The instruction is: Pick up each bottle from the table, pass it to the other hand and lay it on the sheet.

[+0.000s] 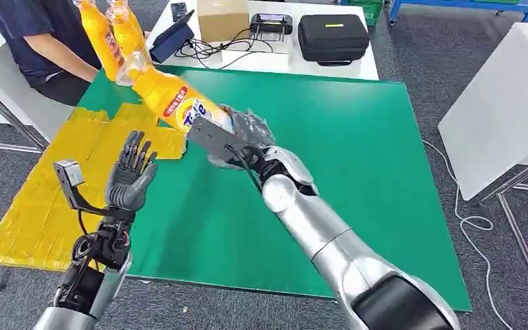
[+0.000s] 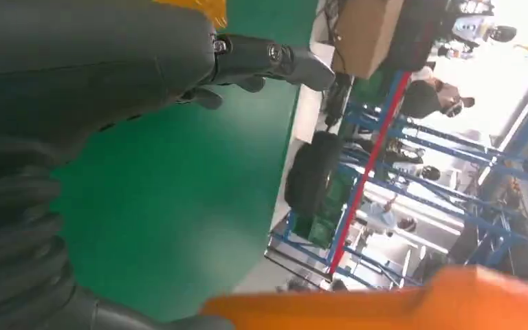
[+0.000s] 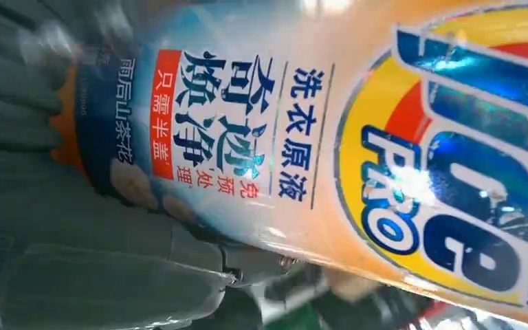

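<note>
My right hand [image 1: 244, 137] grips the base of an orange Tide detergent bottle [image 1: 172, 100], held above the green table [image 1: 357, 172] with its cap end pointing to the far left. Its label [image 3: 385, 137] sits close before the right wrist view, with the hand's fingers [image 3: 75, 261] wrapped beneath it. My left hand [image 1: 130, 175] is raised, fingers spread and holding nothing, a short way below the bottle. In the left wrist view, the left hand's fingers [image 2: 268, 58] are apart and the orange bottle [image 2: 412, 306] sits at the picture's edge. The yellow sheet [image 1: 55, 199] covers the table's left end.
A person [image 1: 34, 41] sits at the far left corner beside two more orange bottles [image 1: 103, 31] standing upright. Behind the green table a white table carries a cardboard box [image 1: 223, 19], a black case [image 1: 333, 38] and cables. Another white table [image 1: 502, 96] stands at the right.
</note>
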Tool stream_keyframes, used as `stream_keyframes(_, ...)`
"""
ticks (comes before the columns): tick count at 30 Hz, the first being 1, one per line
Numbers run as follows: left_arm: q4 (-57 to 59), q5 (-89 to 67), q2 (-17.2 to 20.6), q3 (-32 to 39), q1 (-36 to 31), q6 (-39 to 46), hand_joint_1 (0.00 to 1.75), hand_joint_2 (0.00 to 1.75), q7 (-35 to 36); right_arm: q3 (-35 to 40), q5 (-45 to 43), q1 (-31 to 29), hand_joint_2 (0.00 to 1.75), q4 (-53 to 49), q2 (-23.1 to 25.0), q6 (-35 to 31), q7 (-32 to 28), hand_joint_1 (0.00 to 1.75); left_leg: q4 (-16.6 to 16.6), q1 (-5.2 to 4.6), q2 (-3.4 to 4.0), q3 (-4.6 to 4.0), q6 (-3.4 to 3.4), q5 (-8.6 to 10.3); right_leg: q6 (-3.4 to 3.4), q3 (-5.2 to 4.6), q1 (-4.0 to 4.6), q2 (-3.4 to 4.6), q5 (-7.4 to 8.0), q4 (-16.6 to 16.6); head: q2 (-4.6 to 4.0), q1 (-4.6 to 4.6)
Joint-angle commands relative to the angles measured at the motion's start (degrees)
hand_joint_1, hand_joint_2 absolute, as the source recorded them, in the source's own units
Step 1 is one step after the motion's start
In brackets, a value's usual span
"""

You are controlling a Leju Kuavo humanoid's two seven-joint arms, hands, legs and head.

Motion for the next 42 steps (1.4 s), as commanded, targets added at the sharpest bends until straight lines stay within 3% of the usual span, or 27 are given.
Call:
stream_keyframes(1,1.03,1.63,-0.68,-4.56,-2.89,0.78,0.0,1.75,0.38,18.52,-9.06,-4.53,1.75,12.3,-0.24,-3.03,0.69,1.75,-0.01,0.07,-0.09,0.34,-0.12,-0.14,-0.08,0.41,0.05,0.02,-0.16,-0.07,-0.02,-0.02)
stream_keyframes(13,1.3,1.82,-2.9,-6.13,-4.1,-0.38,0.0,1.75,1.92,21.21,-5.91,-1.88,1.75,12.97,-0.24,-3.64,3.2,1.75,-0.01,0.03,-0.1,0.06,-0.05,-0.03,-0.04,0.1,0.02,-0.04,-0.05,-0.05,-0.02,0.0)
stream_keyframes(14,1.45,1.84,-2.95,-6.12,-4.2,-0.41,0.0,1.75,1.93,21.53,-5.78,-1.79,1.75,12.66,-0.24,-3.53,3.33,1.75,0.06,0.1,-0.16,0.35,-0.13,-0.19,-0.09,0.44,0.07,-0.03,-0.23,-0.04,-0.02,0.0)
stream_keyframes(21,2.57,2.07,-4.26,-5.83,-5.75,-0.84,0.0,1.75,2.59,31.47,0.09,-1.74,1.75,3.82,-0.24,-3.42,11.46,1.75,0.08,0.1,-0.08,0.24,-0.13,-0.19,-0.09,0.29,0.08,0.01,-0.21,0.0,-0.02,-0.02)
stream_keyframes(24,2.78,2.89,-4.12,-6.05,-6.01,-1.72,0.0,1.75,3.8,31.1,-0.65,-1.71,1.75,3.53,-0.24,-3.03,11.61,1.75,0.07,0.09,-0.13,0.18,-0.11,-0.14,-0.08,0.21,0.07,-0.01,-0.18,0.0,0.0,-0.02)
stream_keyframes(26,0.79,0.48,-4.29,-5.31,-6.18,0.69,0.0,1.75,0.81,32.78,1.18,-2.86,1.75,4.01,-0.24,-3.59,12.37,1.75,0.03,0.09,-0.14,0.08,-0.08,-0.07,-0.06,0.09,0.08,-0.04,-0.12,-0.03,-0.02,0.0)
stream_keyframes(31,0.2,2.55,-3.91,-4.32,-6.11,1.04,0.0,1.75,4.17,32.88,0.82,-2.01,1.75,1.65,-0.24,-0.7,11.72,1.75,0.16,0.13,-0.13,0.19,-0.13,-0.2,-0.09,0.26,0.11,0.0,-0.24,0.04,0.0,0.02)
stream_keyframes(42,-0.54,4.15,-4.02,-4.19,-5.87,-0.2,0.0,1.75,4.24,34.81,-0.24,-0.73,1.75,0.62,-0.24,0.9,11.03,1.75,0.0,0.07,-0.07,0.06,-0.07,-0.06,-0.06,0.07,0.05,0.0,-0.09,-0.05,-0.02,-0.02)
